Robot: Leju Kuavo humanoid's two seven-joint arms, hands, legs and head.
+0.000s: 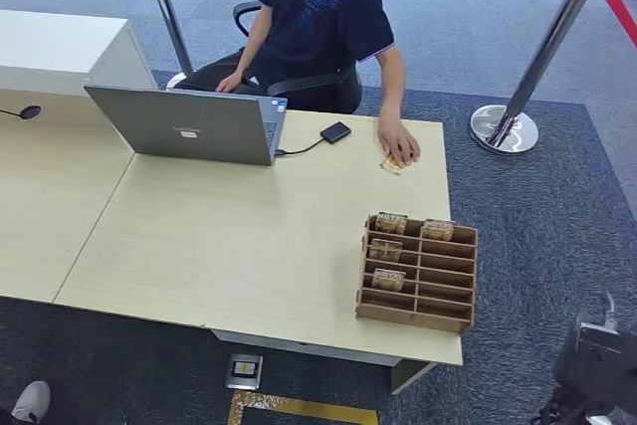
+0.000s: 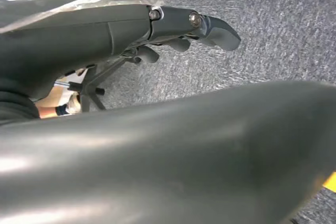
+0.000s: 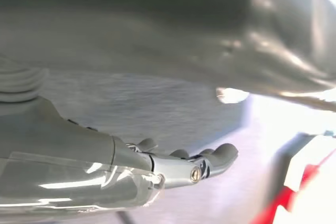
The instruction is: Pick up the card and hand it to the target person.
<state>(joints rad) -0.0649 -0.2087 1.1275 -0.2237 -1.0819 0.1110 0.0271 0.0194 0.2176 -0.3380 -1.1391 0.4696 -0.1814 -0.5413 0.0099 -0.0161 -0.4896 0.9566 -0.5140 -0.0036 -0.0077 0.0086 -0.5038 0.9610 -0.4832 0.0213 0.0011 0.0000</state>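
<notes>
A wooden card rack [image 1: 443, 291] stands at the desk's near right corner, with several patterned cards [image 1: 388, 280] in its slots. Another card [image 1: 390, 164] lies on the desk at the far right, and the seated person's hand [image 1: 398, 141] rests on it. My right arm [image 1: 593, 370] hangs low beside the desk's right end. In the right wrist view my right hand [image 3: 190, 163] has its fingers stretched out and holds nothing. My left hand [image 2: 186, 30] hangs over grey carpet, fingers loosely extended and empty.
A person in a dark shirt [image 1: 316, 7] sits behind the desk [image 1: 225, 246]. An open laptop [image 1: 188, 126] and a cabled phone [image 1: 334, 131] lie on the far side. A barrier post base [image 1: 504, 129] stands at the right. A floor socket [image 1: 245, 370] lies under the near edge.
</notes>
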